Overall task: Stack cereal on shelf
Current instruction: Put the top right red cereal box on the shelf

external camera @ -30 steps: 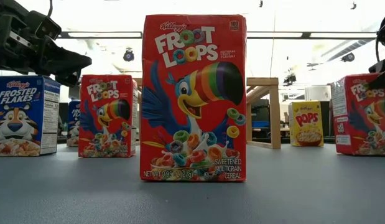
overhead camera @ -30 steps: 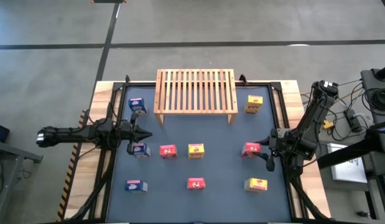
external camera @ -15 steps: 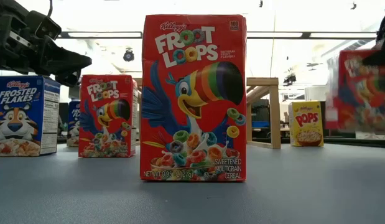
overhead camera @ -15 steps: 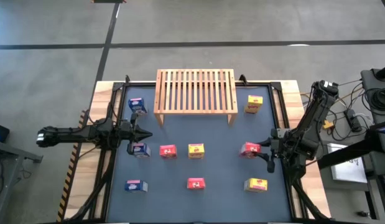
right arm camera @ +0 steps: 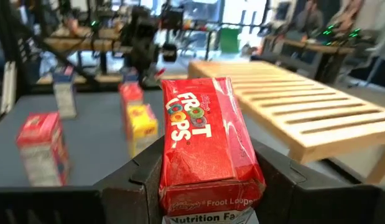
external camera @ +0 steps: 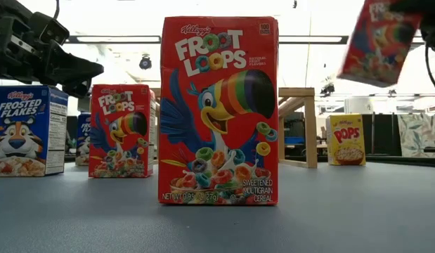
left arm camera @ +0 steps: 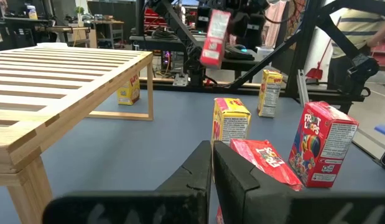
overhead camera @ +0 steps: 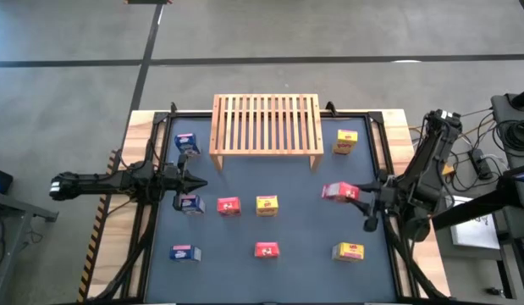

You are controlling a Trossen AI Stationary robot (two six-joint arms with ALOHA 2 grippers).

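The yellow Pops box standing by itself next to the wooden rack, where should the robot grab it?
Probably from above, pinching the Corn Pops box across its two narrow sides near the top. It stands upright with clear mat all around it, beside the shelf, so fingers can drop down either side. The right gripper is busy holding a red Froot Loops box.

This was a robotics lab. Around the dark-topped table (overhead camera: 245,246) lay a bare grey concrete floor (overhead camera: 329,34); loose cables (overhead camera: 477,157) trailed beside it, and beyond it stood cluttered workbenches (right arm camera: 74,40), ceiling strip lights (external camera: 112,39) and a seated person (right arm camera: 310,15).
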